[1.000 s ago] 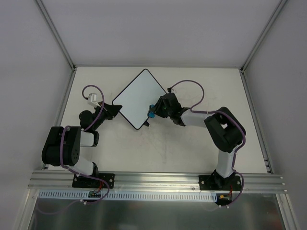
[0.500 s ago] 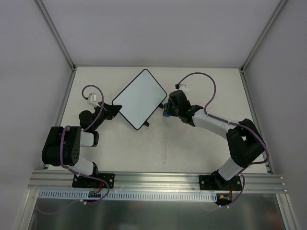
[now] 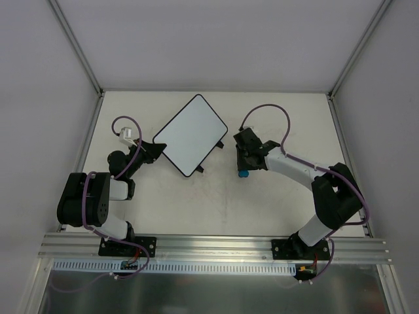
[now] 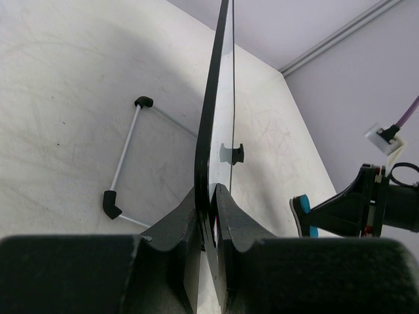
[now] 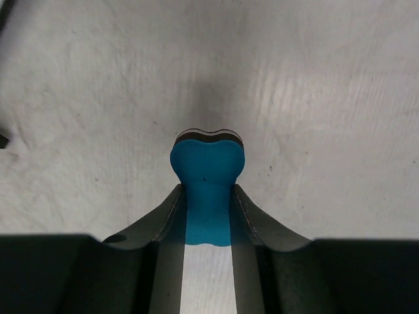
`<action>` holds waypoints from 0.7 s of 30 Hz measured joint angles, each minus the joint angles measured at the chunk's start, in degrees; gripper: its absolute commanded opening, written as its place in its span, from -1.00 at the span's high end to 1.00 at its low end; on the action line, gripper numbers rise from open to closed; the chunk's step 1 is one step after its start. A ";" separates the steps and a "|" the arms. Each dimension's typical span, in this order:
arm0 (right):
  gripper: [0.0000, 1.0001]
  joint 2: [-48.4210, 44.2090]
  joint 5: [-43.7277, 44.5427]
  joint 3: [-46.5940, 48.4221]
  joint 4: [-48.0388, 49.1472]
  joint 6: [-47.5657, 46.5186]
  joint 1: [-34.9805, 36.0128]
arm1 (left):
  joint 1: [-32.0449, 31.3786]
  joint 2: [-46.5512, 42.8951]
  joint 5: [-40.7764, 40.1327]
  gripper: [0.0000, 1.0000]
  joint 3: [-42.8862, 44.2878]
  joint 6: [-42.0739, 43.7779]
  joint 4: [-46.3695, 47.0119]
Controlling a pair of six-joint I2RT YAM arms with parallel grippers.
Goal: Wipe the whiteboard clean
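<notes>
The whiteboard (image 3: 191, 133) is a white board with a thin black rim, held up off the table at an angle. My left gripper (image 3: 157, 148) is shut on its left corner; in the left wrist view the board (image 4: 213, 111) shows edge-on between the jaws (image 4: 211, 196). My right gripper (image 3: 243, 171) is shut on a small blue eraser block (image 3: 243, 175), to the right of the board and apart from it, low over the table. In the right wrist view the eraser (image 5: 207, 180) is squeezed between the fingers (image 5: 208, 196) and points down at the tabletop.
The board's folding wire stand (image 4: 124, 160) with black end caps hangs under it. A black tab (image 3: 220, 143) juts from the board's right edge. Metal frame posts and grey walls bound the white table (image 3: 216, 203).
My right gripper has pulled the eraser away from the board's right edge, moving right and toward the near side, and turned it down toward the table. The left gripper and the board have not moved.
</notes>
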 measured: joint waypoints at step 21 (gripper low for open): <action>0.09 5.92 -7.32 -0.61 -2.25 -2.73 -4.22 | 0.74 0.33 0.94 0.89 0.00 -1.07 0.04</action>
